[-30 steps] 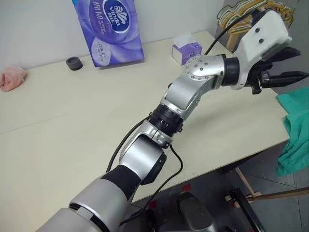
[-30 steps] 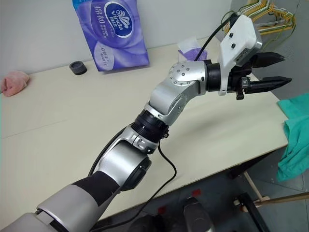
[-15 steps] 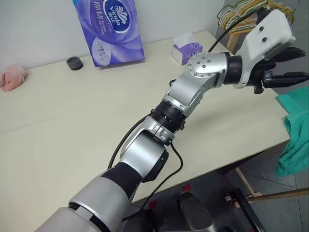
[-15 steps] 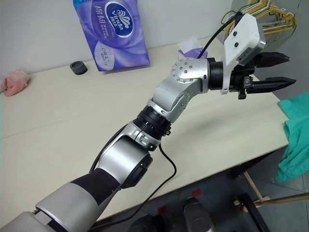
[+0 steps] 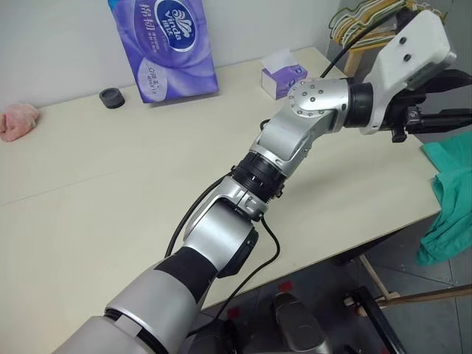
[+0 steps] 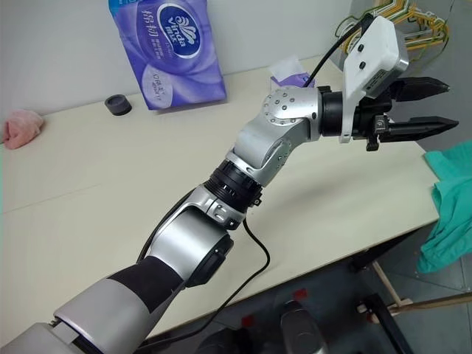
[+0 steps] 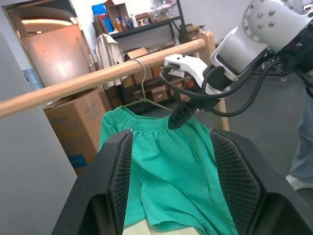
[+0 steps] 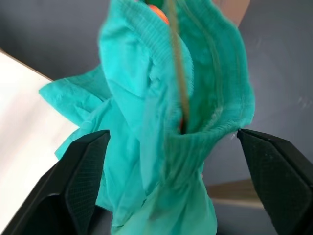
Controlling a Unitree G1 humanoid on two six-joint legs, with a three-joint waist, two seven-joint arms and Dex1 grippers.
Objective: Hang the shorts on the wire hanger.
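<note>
Shorts (image 7: 166,161) hang on wire hanger (image 7: 143,98); R gripper (image 8: 171,161) apart, L gripper (image 6: 424,107) apart.

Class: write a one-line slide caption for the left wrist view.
Teal shorts hang on the wire hanger from a wooden rail, right gripper at the waistband.

Storeroom-like workshop, stacked cardboard boxes (image 7: 73,127), cluttered metal shelving (image 7: 146,24)
</note>
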